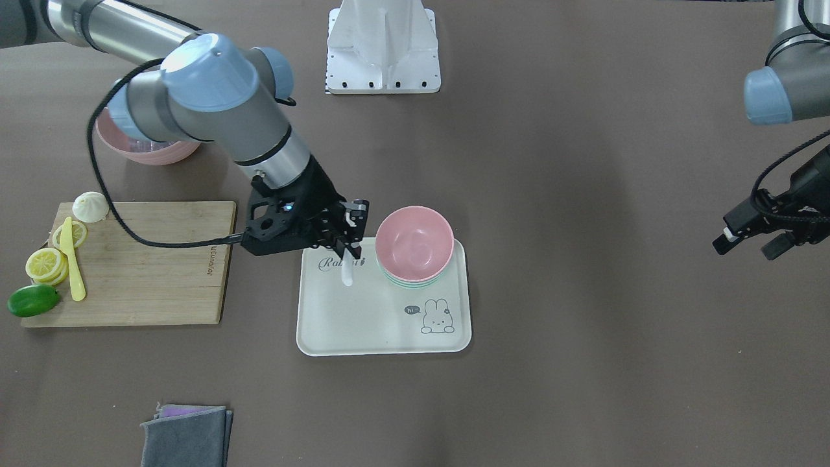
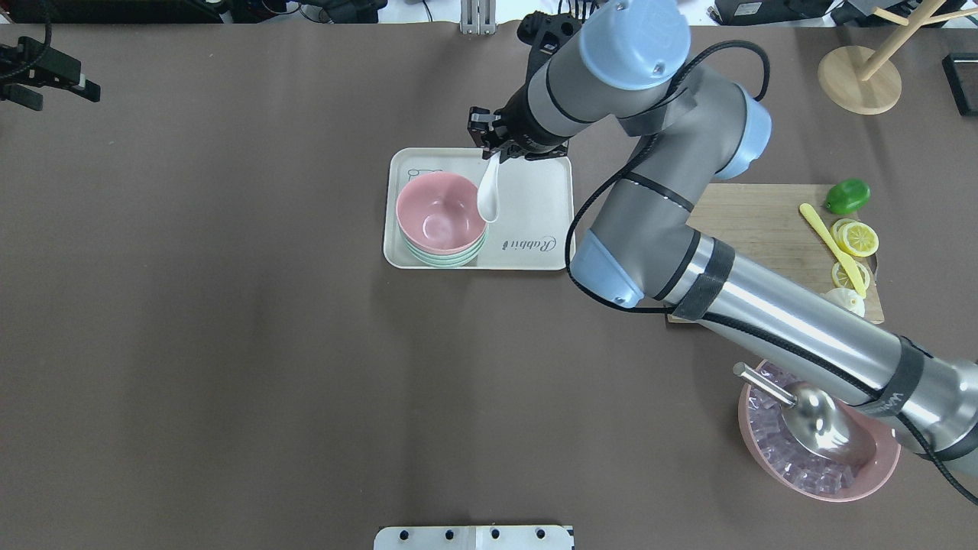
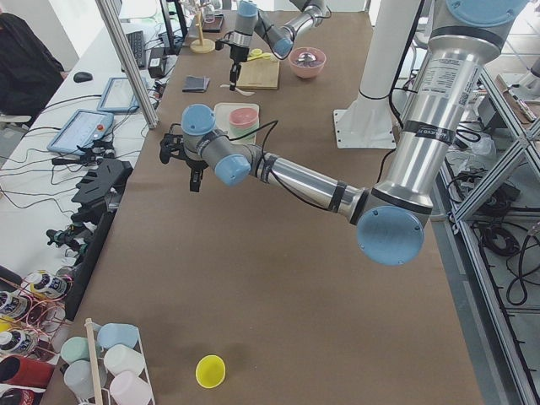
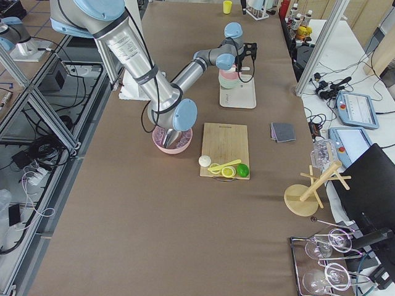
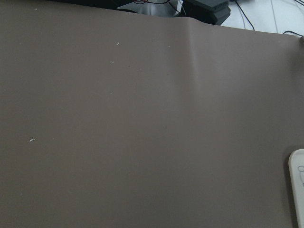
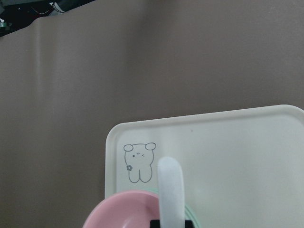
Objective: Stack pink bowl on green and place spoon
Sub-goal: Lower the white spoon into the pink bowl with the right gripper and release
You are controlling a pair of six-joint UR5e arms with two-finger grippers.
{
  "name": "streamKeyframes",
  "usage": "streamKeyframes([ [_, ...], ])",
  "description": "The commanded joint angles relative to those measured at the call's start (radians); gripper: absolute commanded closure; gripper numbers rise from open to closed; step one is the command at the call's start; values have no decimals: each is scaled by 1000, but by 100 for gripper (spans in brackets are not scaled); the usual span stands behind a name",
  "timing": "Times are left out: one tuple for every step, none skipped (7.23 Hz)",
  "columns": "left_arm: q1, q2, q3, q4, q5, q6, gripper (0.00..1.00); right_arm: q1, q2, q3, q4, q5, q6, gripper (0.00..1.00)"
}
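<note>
A pink bowl [image 1: 414, 241] sits stacked on green bowls [image 1: 415, 283] at the tray's [image 1: 363, 324] corner; it also shows in the overhead view [image 2: 441, 210]. My right gripper [image 1: 350, 243] is shut on the handle of a white spoon [image 1: 347, 272], which hangs scoop-down over the tray just beside the pink bowl. The spoon shows in the overhead view [image 2: 489, 191] and in the right wrist view [image 6: 171, 190]. My left gripper [image 1: 752, 240] is open and empty, far off at the table's side.
A wooden cutting board [image 1: 149, 266] carries lemon slices [image 1: 45, 263], a lime [image 1: 32, 300] and a yellow knife [image 1: 73, 259]. A pink bowl of ice with a metal ladle [image 2: 817, 435] sits under my right arm. Grey cloths [image 1: 187, 434] lie at the near edge.
</note>
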Motion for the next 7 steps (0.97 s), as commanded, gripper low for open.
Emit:
streamKeyframes([
  [-2, 24, 8, -8, 3, 11, 3, -48, 73, -64, 30, -67, 45, 100],
  [3, 28, 11, -11, 5, 11, 3, -58, 99, -108, 53, -99, 65, 100],
  [3, 28, 17, -12, 5, 13, 3, -63, 97, -122, 67, -112, 63, 100],
  [3, 25, 18, -12, 6, 11, 3, -65, 96, -123, 67, -110, 65, 100],
  [3, 25, 18, -12, 5, 13, 3, -65, 96, -123, 67, -110, 65, 100],
  [3, 23, 21, -12, 5, 13, 3, -65, 94, -121, 68, -107, 66, 94],
  [3, 23, 21, -12, 5, 13, 3, -65, 87, -118, 68, -104, 51, 1],
])
